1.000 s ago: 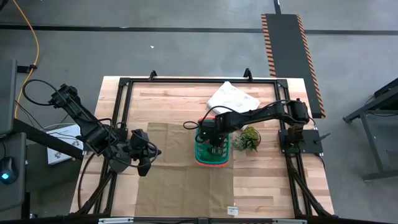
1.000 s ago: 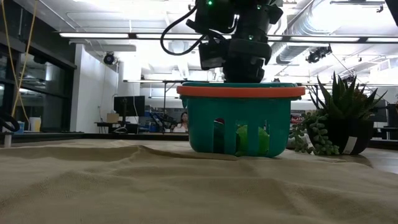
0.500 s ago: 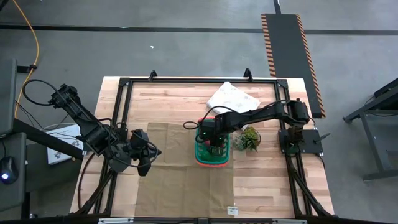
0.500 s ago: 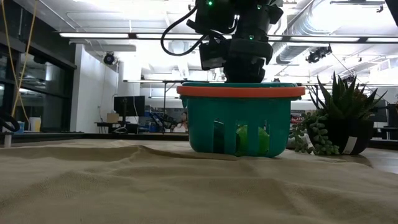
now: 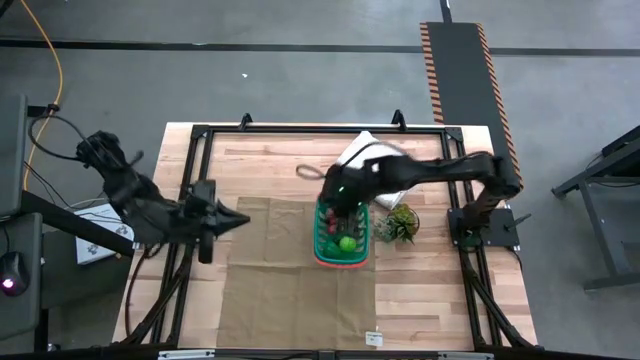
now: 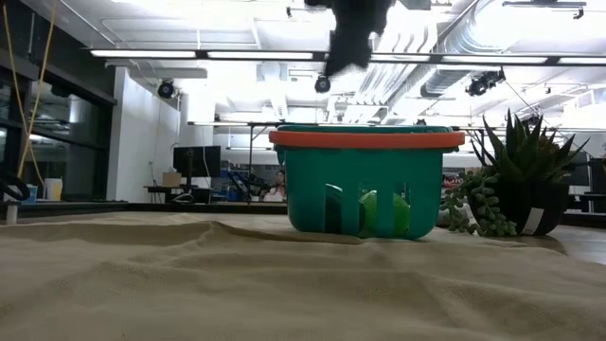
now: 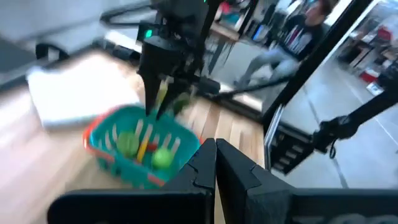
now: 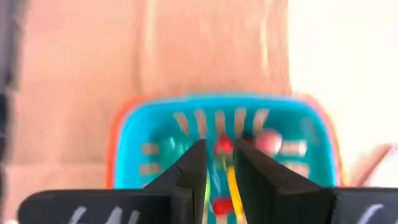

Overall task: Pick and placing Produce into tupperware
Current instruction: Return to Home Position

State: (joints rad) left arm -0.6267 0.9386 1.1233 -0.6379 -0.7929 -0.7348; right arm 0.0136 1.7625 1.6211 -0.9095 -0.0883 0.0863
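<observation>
The teal basket [image 5: 342, 236] [image 6: 365, 180] stands on the tan cloth with its orange-red rim up. Produce lies inside it: a round green piece [image 5: 347, 243], red berries [image 8: 224, 145] and a yellow-orange strip [image 8: 233, 186]. My right gripper [image 5: 336, 196] [image 6: 350, 43] hangs above the basket's far end, clear of the rim, with its fingers [image 8: 219, 163] a narrow gap apart and nothing between them. My left gripper [image 5: 228, 216] [image 7: 216, 152] is shut and hovers over the cloth's left part, pointing toward the basket [image 7: 142, 149].
A spiky potted plant [image 5: 400, 223] [image 6: 525, 180] stands just right of the basket. A white rumpled cloth bundle [image 5: 372, 155] lies at the far edge behind it. The tan cloth [image 5: 295, 265] covers the table's middle and near part. A black frame [image 5: 190, 180] borders the table.
My right gripper has risen out of the basket and now hangs well above its rim, shifted a little toward the far edge. My left gripper has moved toward the table's far edge and turned level, pointing right. The basket has stayed in place.
</observation>
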